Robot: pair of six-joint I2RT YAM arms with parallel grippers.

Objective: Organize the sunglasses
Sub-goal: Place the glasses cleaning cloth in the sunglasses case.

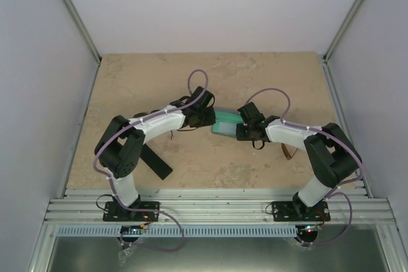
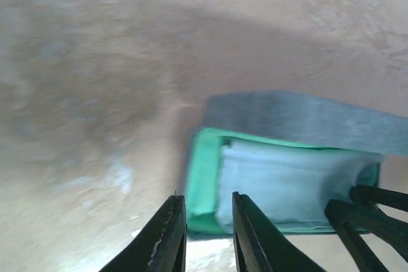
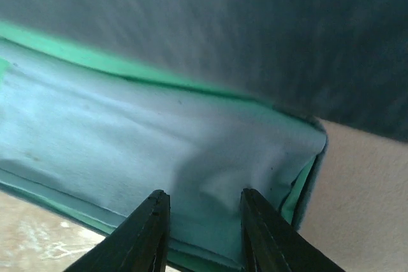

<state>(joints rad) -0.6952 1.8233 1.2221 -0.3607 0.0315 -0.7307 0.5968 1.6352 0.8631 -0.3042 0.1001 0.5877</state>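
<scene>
An open grey-blue case (image 1: 224, 122) with green lining lies mid-table and holds a light-blue cloth (image 2: 287, 183). My left gripper (image 2: 209, 205) is open at the case's left end, over its green rim. My right gripper (image 3: 204, 199) is open with its tips just above the cloth (image 3: 127, 132) at the case's right end. Its fingers (image 2: 370, 211) also show in the left wrist view. A brown-framed pair of sunglasses (image 1: 287, 151) lies partly under my right forearm. A thin dark arm (image 1: 183, 130) pokes out beneath my left wrist; parts of the black pair's frame also show just behind my left forearm.
A closed black case (image 1: 155, 160) lies on the table by my left elbow. The open case's lid (image 3: 255, 30) stands up behind the cloth. Grey walls close in the table on three sides.
</scene>
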